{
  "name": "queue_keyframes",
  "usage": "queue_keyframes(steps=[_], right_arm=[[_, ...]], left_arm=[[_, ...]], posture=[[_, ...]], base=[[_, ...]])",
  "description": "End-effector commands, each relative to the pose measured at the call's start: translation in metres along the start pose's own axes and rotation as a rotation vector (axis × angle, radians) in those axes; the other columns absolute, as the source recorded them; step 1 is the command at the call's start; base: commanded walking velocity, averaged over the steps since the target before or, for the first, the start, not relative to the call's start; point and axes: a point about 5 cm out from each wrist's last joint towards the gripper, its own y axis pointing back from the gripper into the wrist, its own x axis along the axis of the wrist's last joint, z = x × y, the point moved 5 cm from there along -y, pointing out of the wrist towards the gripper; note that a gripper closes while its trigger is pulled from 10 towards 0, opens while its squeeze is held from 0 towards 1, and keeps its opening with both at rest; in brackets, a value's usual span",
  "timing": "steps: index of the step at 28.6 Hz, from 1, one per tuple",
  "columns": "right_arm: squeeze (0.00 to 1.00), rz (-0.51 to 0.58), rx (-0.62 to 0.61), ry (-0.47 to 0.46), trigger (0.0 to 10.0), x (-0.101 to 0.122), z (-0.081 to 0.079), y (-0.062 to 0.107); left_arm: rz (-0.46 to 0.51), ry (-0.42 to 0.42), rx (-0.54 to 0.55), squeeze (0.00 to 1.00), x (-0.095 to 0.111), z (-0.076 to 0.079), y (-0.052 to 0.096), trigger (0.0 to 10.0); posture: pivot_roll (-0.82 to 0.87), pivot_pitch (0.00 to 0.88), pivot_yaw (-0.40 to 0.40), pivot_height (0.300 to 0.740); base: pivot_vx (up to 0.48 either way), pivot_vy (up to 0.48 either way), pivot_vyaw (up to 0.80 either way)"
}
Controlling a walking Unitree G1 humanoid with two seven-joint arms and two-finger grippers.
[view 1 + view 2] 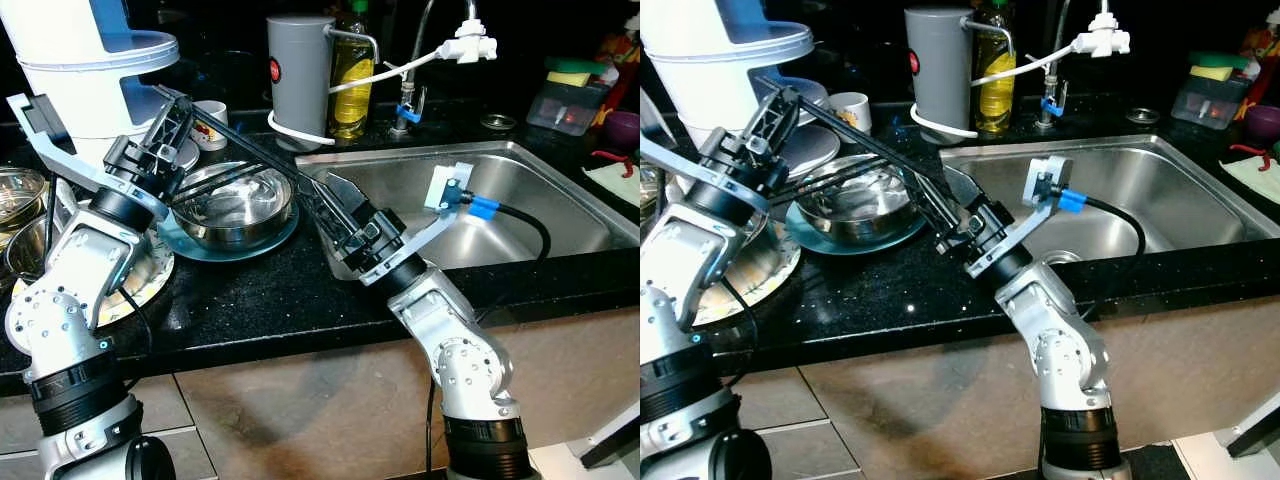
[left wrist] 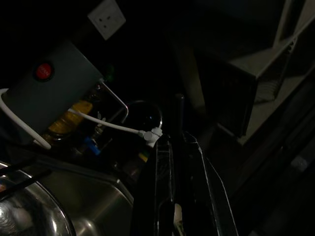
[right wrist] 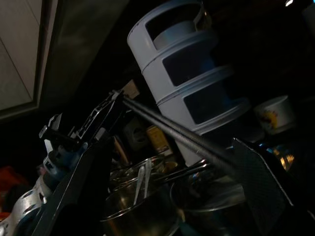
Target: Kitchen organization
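The left gripper (image 1: 262, 170) is by the white storage tower, left of the round steel bowl (image 1: 235, 207) on the teal plate (image 1: 190, 243), its fingers close together, but I cannot tell if they are closed. The right gripper (image 1: 805, 105) reaches left toward the bowl; its fingertips are hidden, so I cannot tell its state. The steel sink (image 1: 560, 185) has only a drain inside.

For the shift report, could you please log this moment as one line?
left hand: by white storage tower | right hand: right of bowl | bowl: on teal plate | sink: beside
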Motion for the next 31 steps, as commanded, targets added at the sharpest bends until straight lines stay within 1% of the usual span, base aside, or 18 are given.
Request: queue_keyframes(steps=[1, 3, 5, 7, 8, 11, 12, 14, 17, 18, 20, 21, 24, 25, 26, 27, 28, 31], right_arm=[[1.0, -0.004, 0.01, -0.039, 10.0, -0.005, -0.005, 0.0], [1.0, -0.004, 0.011, -0.052, 10.0, -0.006, -0.006, 0.0], [1.0, -0.012, 0.022, -0.044, 10.0, -0.007, -0.008, 0.0], [1.0, -0.031, 0.035, 0.013, 10.0, -0.004, -0.007, 0.0], [1.0, -0.031, 0.035, 0.013, 10.0, -0.004, -0.007, 0.0], [1.0, -0.059, 0.032, 0.224, 10.0, 0.007, 0.0, 0.0], [1.0, -0.059, 0.032, 0.224, 10.0, 0.007, 0.0, 0.0], [1.0, -0.021, 0.034, 0.369, 10.0, 0.032, 0.004, -0.005], [1.0, -0.007, 0.055, 0.413, 10.0, 0.043, 0.001, -0.007], [0.39, -0.012, 0.108, 0.45, 10.0, 0.051, -0.007, -0.009], [0.39, -0.012, 0.108, 0.45, 10.0, 0.051, -0.007, -0.009], [0.0, -0.027, 0.153, 0.475, 10.0, 0.054, -0.014, -0.009], [0.0, -0.059, 0.196, 0.515, 10.0, 0.053, -0.019, -0.009], [0.0, -0.119, 0.234, 0.59, 10.0, 0.044, -0.022, -0.007], [0.0, -0.119, 0.234, 0.59, 10.0, 0.044, -0.022, -0.007], [0.0, -0.187, 0.265, 0.661, 10.0, 0.033, -0.021, -0.004], [0.0, -0.256, 0.301, 0.693, 10.0, 0.022, -0.02, 0.001], [0.0, -0.31, 0.324, 0.714, 10.0, 0.013, -0.018, 0.006]], left_arm=[[0.022, 0.028, 0.001, 0.0, 0.001, 0.001, 0.002, 0.0], [0.017, 0.046, 0.004, 0.0, 0.0, 0.001, 0.002, 0.0], [-0.046, 0.021, -0.022, 0.0, -0.007, 0.003, 0.005, 0.0], [-0.104, -0.044, -0.048, 0.0, -0.012, 0.005, 0.007, 0.0], [-0.104, -0.044, -0.048, 0.0, -0.012, 0.005, 0.007, 0.0], [-0.174, -0.133, -0.107, 0.0, -0.016, 0.011, 0.008, 0.0], [-0.174, -0.133, -0.107, 0.0, -0.016, 0.011, 0.008, 0.0], [-0.251, -0.218, -0.175, 0.0, -0.02, 0.018, 0.01, 0.0], [-0.286, -0.258, -0.197, 0.0, -0.022, 0.021, 0.011, 0.0], [-0.318, -0.31, -0.208, 0.0, -0.023, 0.021, 0.011, 0.0], [-0.318, -0.31, -0.208, 0.0, -0.023, 0.021, 0.011, 0.0], [-0.332, -0.341, -0.203, 0.0, -0.021, 0.02, 0.012, 0.0], [-0.331, -0.358, -0.207, 0.0, -0.019, 0.02, 0.011, 0.0], [-0.334, -0.365, -0.228, 0.0, -0.019, 0.023, 0.01, 0.0], [-0.334, -0.365, -0.228, 0.0, -0.019, 0.023, 0.01, 0.0], [-0.332, -0.362, -0.246, 0.0, -0.019, 0.026, 0.01, 0.0], [-0.331, -0.372, -0.259, 0.0, -0.018, 0.027, 0.009, 0.0], [-0.328, -0.375, -0.265, 0.0, -0.016, 0.028, 0.008, 0.0]], posture=[[0.02, 0.174, 0.015, 0.74], [0.02, 0.174, 0.015, 0.74], [0.02, 0.177, 0.016, 0.74], [0.02, 0.178, 0.016, 0.74], [0.02, 0.178, 0.016, 0.74], [0.02, 0.178, 0.015, 0.74], [0.02, 0.178, 0.015, 0.74], [0.02, 0.181, 0.015, 0.74], [0.02, 0.181, 0.015, 0.74], [0.02, 0.18, 0.015, 0.74], [0.02, 0.18, 0.015, 0.74], [0.02, 0.18, 0.015, 0.74], [0.02, 0.178, 0.014, 0.74], [0.02, 0.178, 0.014, 0.74], [0.02, 0.178, 0.014, 0.74], [0.01, 0.177, 0.015, 0.74], [0.01, 0.177, 0.015, 0.74], [0.01, 0.174, 0.014, 0.74]], base=[[0.0, 0.0, 0.0], [0.0, 0.0, 0.0], [0.0, 0.0, 0.0], [0.0, 0.0, 0.0], [0.0, 0.0, 0.0], [0.0, 0.0, 0.0], [0.0, 0.0, 0.0], [0.0, 0.0, 0.0], [0.0, 0.0, 0.0], [0.0, 0.0, 0.0], [0.0, 0.0, 0.0], [0.0, 0.0, 0.0], [0.0, 0.0, 0.0], [0.0, 0.0, 0.0], [0.0, 0.0, 0.0], [0.0, 0.0, 0.0], [0.0, 0.0, 0.0], [0.0, 0.0, 0.0]])
